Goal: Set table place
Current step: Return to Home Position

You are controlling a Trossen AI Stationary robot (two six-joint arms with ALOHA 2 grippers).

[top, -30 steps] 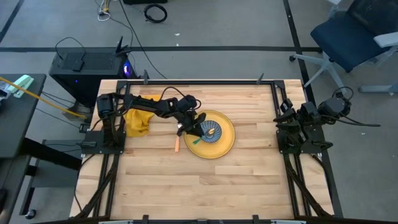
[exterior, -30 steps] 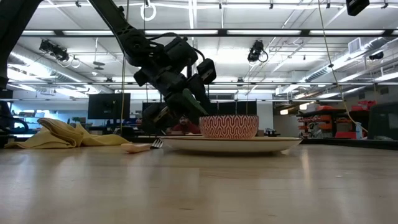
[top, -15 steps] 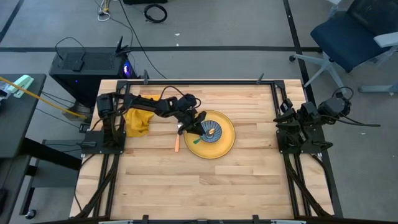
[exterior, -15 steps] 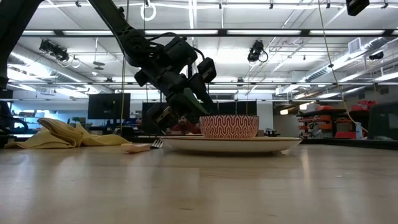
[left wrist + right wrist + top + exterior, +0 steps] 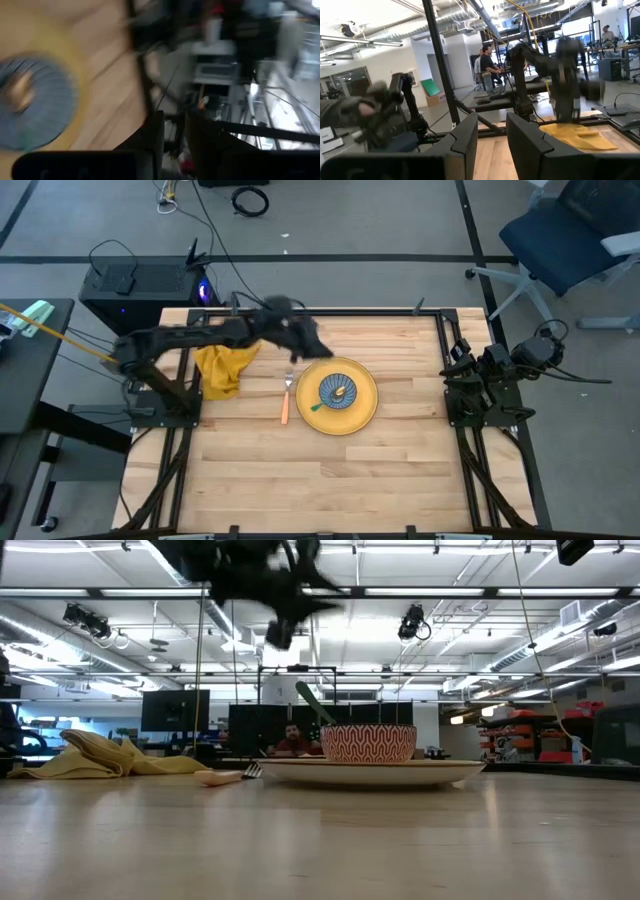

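A yellow plate (image 5: 365,412) lies on the wooden table (image 5: 330,480). On it stands a bowl (image 5: 368,743), blue inside and red-patterned outside. A spoon with a green handle (image 5: 310,702) rests in the bowl, and its handle leans out over the rim (image 5: 317,406). An orange-handled fork (image 5: 285,404) lies left of the plate. A yellow cloth (image 5: 225,368) lies at the far left. My left gripper (image 5: 308,343) is blurred, high above the table and far-left of the plate; its fingers (image 5: 150,137) stand close together and hold nothing. My right gripper (image 5: 453,368) waits open at the right edge.
A black frame (image 5: 330,310) edges the table. Bare wood lies on the near half. The left wrist view shows the bowl (image 5: 30,110) below. People sit in the room beyond the far edge (image 5: 290,740).
My left gripper has risen fast from the bowl's near-left rim, where it was at the spoon's handle. It has swung up toward the table's far edge. The spoon stays in the bowl, with its handle leaning on the rim.
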